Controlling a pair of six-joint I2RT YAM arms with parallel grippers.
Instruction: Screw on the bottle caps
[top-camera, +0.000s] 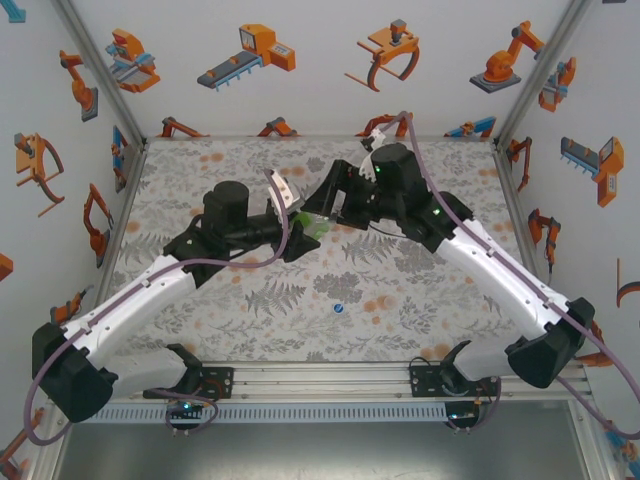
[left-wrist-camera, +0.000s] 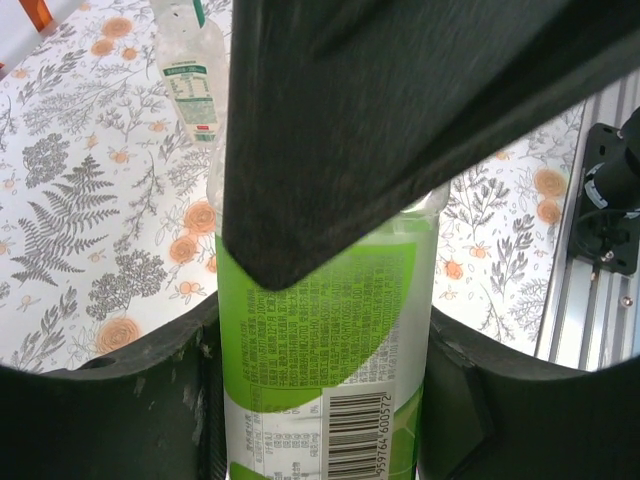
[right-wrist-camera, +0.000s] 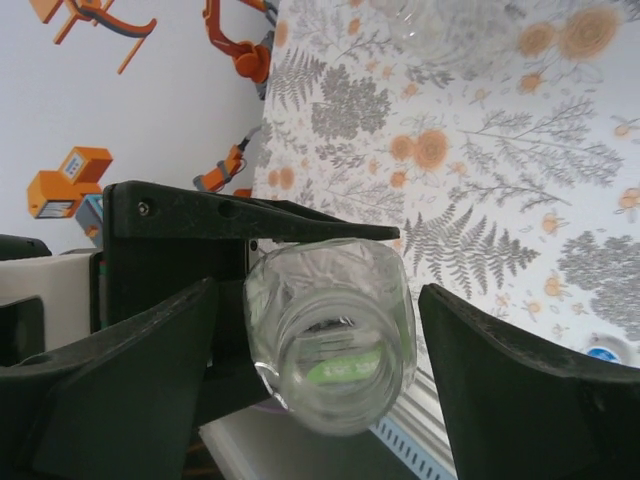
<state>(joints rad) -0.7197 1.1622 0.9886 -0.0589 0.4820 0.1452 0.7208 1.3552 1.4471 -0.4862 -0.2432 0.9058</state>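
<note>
While the left gripper (left-wrist-camera: 320, 400) pinches the green-labelled bottle (left-wrist-camera: 330, 330) (blue cap (top-camera: 339, 309) lies apart), the right gripper (right-wrist-camera: 330, 365) stands spread around it.

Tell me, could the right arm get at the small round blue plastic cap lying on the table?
Probably yes. The right hand is open, gripping nothing, and the blue cap lies alone, nothing around it. It must first back off the green-labelled clear plastic bottle gripped by the left hand.

You're looking at the green-label bottle (left-wrist-camera: 335, 330), pinched on both sides by your left gripper (left-wrist-camera: 320, 405). A black slab (left-wrist-camera: 400, 110) covers its upper part. Up-left of that bottle a second clear bottle (left-wrist-camera: 190, 75) stands on the floral table (left-wrist-camera: 90, 210); an aluminium rail (left-wrist-camera: 590, 310) runs to its right.
</note>
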